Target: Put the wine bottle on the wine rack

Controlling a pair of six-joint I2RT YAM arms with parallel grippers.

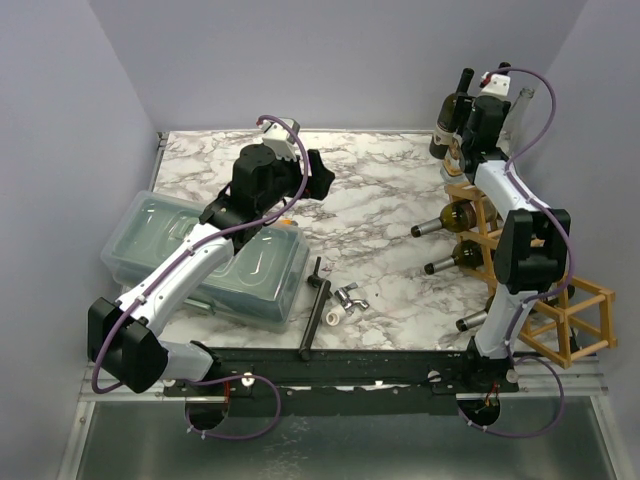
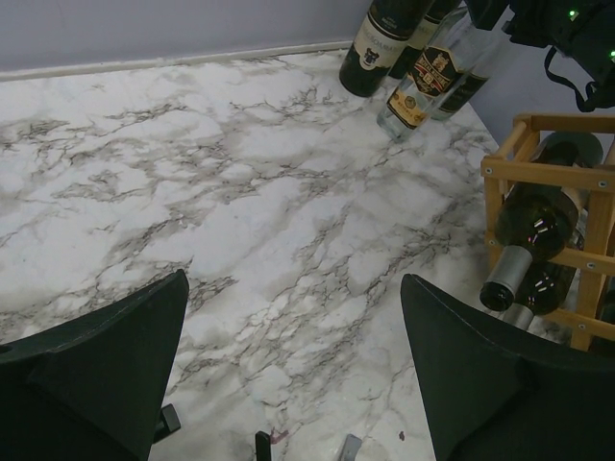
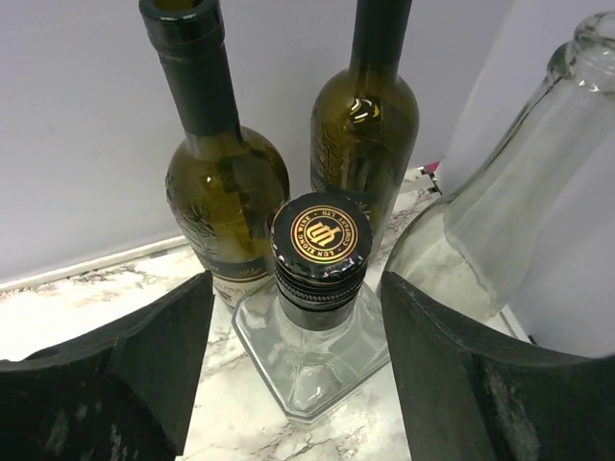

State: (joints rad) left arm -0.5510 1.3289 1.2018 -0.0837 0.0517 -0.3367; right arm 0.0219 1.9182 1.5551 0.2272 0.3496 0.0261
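Right wrist view: capped clear bottle (image 3: 320, 245) is flanked by right tool (image 3: 300, 288), held apart; neck is best clamped squarely below cap.

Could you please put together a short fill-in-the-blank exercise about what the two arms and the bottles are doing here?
1. The right gripper is open over a clear bottle whose cap is ___ with a gold emblem.
2. In the top view, ___ bottle necks stick out of the wine rack.
3. The left gripper is open and holds ___.
4. The clear plastic bin lies beneath the ___ arm.

Missing words: black; three; nothing; left.
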